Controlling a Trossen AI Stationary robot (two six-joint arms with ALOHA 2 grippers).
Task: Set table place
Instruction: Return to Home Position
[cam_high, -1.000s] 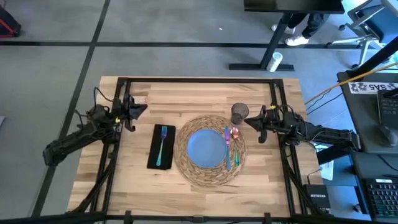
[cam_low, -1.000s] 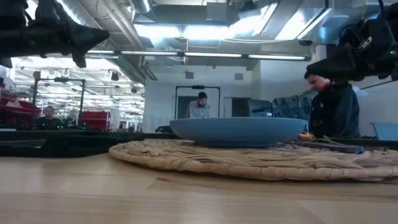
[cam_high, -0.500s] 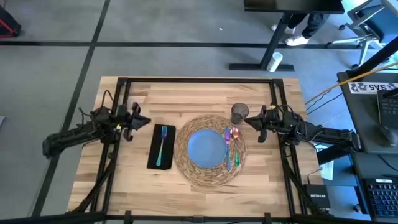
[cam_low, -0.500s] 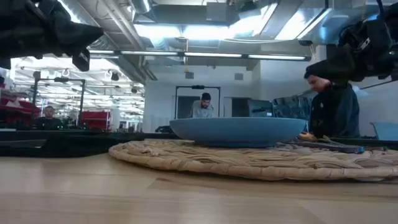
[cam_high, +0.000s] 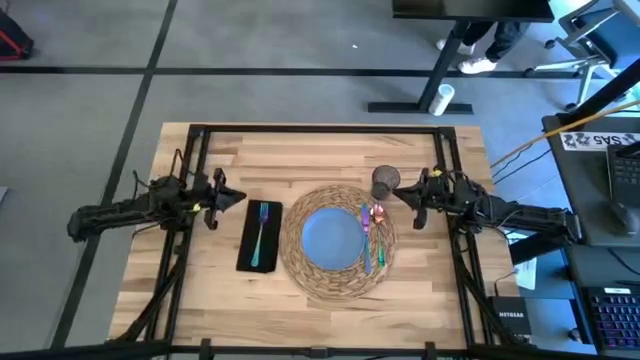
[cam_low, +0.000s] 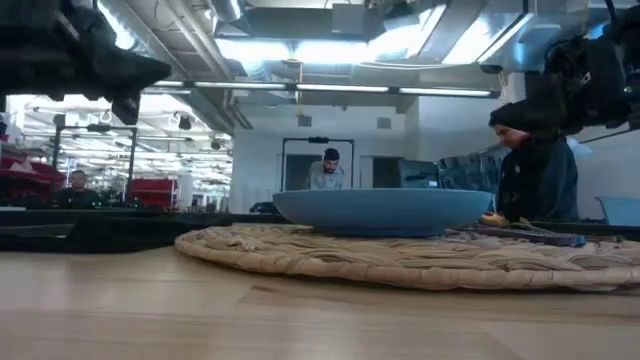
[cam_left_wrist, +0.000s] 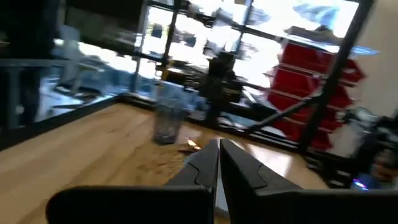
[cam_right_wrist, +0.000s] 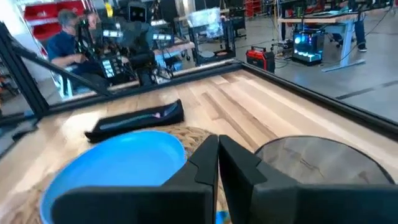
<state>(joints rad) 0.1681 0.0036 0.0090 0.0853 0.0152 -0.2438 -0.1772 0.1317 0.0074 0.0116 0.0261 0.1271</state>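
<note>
Wooden table (cam_high: 215, 300) carries the place near its middle: plate (cam_high: 330, 240) on placemat (cam_high: 300, 272), cup (cam_high: 386, 182) toward the far edge. We see left gripper (cam_high: 228, 197) and right gripper (cam_high: 402, 195) closed, empty; the right one, near the cup, could tip it when pulling back

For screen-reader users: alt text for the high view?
Wooden table: blue plate on woven placemat, cutlery and cup at right, fork on black napkin at left. Left end effector and right end effector flank it.
</note>
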